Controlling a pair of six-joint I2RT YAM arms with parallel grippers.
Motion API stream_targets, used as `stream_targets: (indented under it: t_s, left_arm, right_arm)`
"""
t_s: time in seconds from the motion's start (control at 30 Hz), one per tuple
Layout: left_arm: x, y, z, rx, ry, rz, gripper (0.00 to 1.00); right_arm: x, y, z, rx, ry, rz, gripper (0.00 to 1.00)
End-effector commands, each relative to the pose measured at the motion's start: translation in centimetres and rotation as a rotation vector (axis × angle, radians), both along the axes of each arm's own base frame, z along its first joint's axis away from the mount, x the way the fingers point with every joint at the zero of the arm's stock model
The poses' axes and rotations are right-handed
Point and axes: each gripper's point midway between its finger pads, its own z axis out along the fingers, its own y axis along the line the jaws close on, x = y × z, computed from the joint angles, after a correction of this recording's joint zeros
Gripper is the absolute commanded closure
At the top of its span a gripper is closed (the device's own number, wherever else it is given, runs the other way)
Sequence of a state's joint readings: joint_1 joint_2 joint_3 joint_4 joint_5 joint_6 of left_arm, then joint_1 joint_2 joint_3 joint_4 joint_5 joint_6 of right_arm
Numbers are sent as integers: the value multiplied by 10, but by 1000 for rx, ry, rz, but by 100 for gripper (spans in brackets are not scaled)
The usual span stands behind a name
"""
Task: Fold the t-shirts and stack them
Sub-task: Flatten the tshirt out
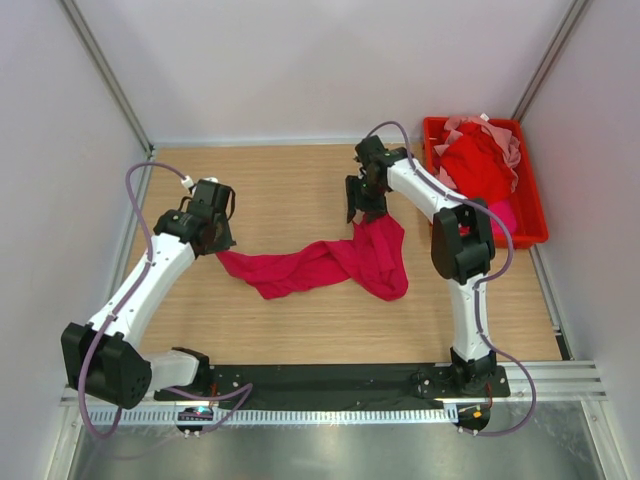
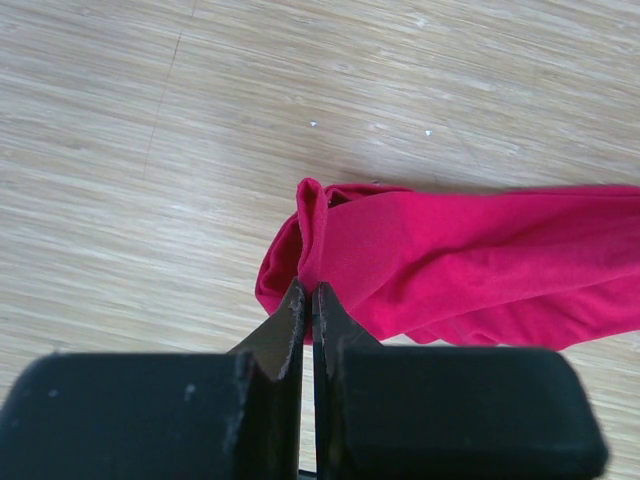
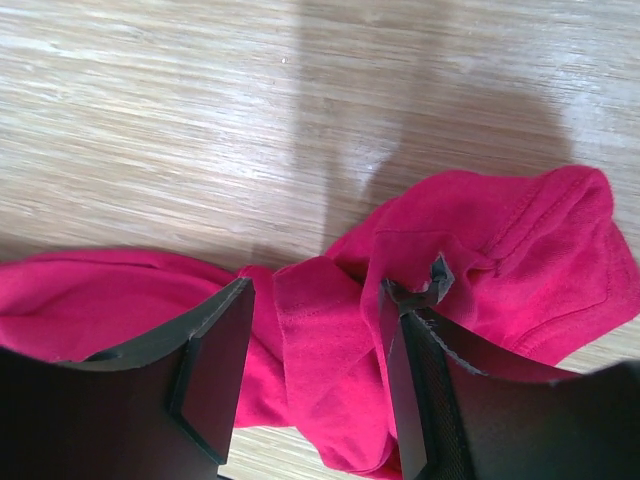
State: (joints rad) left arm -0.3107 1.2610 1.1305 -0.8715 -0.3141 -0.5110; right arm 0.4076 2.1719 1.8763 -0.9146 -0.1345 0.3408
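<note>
Across the middle of the wooden table [image 1: 300, 185], the crimson t-shirt [image 1: 320, 265] is lying twisted into a loose rope, its left end tapering to a point and its right end bunching into a wider heap. At that left tip the left gripper [image 2: 307, 295] is pinching a thin fold of cloth, jaws closed on it. Over the bunched end the right gripper [image 3: 315, 290] is sitting with jaws apart, cloth lying between them unclamped. More t-shirts [image 1: 480, 165] are sitting heaped in the red bin [image 1: 535, 215] at the far right. The cloth is looking light, limp and stretchy, likely sagging wherever unsupported, so a hem or shoulder seam near a corner is seeming a surer hold than a mid-panel wad
</note>
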Motion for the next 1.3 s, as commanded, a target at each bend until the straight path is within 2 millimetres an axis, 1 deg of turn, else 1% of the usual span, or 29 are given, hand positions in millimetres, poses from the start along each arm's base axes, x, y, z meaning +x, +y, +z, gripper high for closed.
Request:
stream_targets:
  t_s: [0.0, 0.13, 0.2, 0.3, 0.4, 0.47, 0.53, 0.57, 0.63, 0.67, 0.7, 0.73, 0.77, 0.8, 0.83, 0.87, 0.9, 0.93, 0.97, 1.0, 1.03, 1.1, 1.13, 1.17, 1.2, 1.23, 1.27]
  left_arm:
    - [7, 2, 9, 3, -48, -9, 100]
    - [8, 1, 10, 7, -53, -16, 100]
    - [10, 1, 11, 10, -54, -21, 100]
    - [10, 1, 11, 12, -53, -26, 100]
    - [10, 1, 10, 12, -53, -31, 100]
    - [10, 1, 10, 13, -54, -30, 100]
    - [10, 2, 11, 15, -57, -33, 100]
    - [10, 2, 12, 18, -60, -33, 100]
    - [10, 3, 14, 21, -65, -32, 100]
    - [11, 5, 16, 23, -72, -25, 100]
    - [11, 8, 17, 27, -73, -15, 100]
    - [12, 10, 20, 31, -81, -6, 100]
    - [15, 13, 29, 35, -99, 7, 100]
    - [16, 21, 34, 47, -105, 35, 100]
    - [18, 25, 40, 48, -120, 50, 100]
    - [23, 27, 55, 43, -156, 62, 100]
    - [24, 32, 61, 52, -168, 80, 100]
    - [25, 33, 67, 52, -182, 84, 100]
    - [26, 33, 73, 52, -195, 83, 100]
    - [28, 34, 80, 48, -214, 85, 100]
    - [28, 32, 86, 34, -236, 82, 100]
    - [28, 28, 91, 12, -255, 70, 100]
    - [24, 26, 96, -10, -272, 63, 100]
    - [22, 25, 95, -22, -269, 64, 100]
    - [18, 24, 92, -35, -263, 66, 100]
    - [15, 21, 90, -55, -261, 62, 100]
    - [10, 13, 89, -108, -265, 49, 100]
  right_arm:
    - [8, -1, 9, -32, -42, 23, 41]
    - [9, 0, 1, -47, -36, 25, 44]
    - [8, 5, -2, -49, -36, 39, 46]
    - [10, 11, -1, -49, -43, 49, 47]
    - [11, 15, -3, -52, -43, 56, 51]
    - [11, 18, -5, -62, -43, 66, 57]
    - [11, 18, -4, -68, -43, 66, 64]
    - [11, 17, -3, -73, -46, 64, 72]
    - [14, 17, 2, -74, -62, 59, 82]
    - [14, 16, 4, -79, -64, 55, 92]
    - [17, 15, 10, -84, -74, 47, 97]
    - [22, 18, 21, -74, -99, 43, 99]
    - [22, 18, 28, -73, -101, 41, 99]
    - [25, 19, 39, -60, -115, 28, 99]
    - [32, 23, 63, -36, -167, 18, 99]
    - [32, 23, 76, -26, -187, 6, 99]
    - [35, 22, 91, -13, -218, -8, 99]
    - [38, 21, 123, 15, -286, -26, 99]
    - [39, 21, 138, 33, -318, -33, 99]
    - [45, 14, 155, 30, -373, -65, 99]
    - [46, 10, 182, 59, -432, -85, 99]
    - [53, -4, 212, 68, -511, -137, 99]
    - [56, -9, 231, 79, -559, -153, 99]
    - [58, -17, 256, 91, -628, -182, 99]
    - [60, -22, 270, 104, -667, -198, 99]
    - [63, -33, 285, 116, -708, -231, 99]
    - [63, -38, 313, 156, -786, -256, 99]
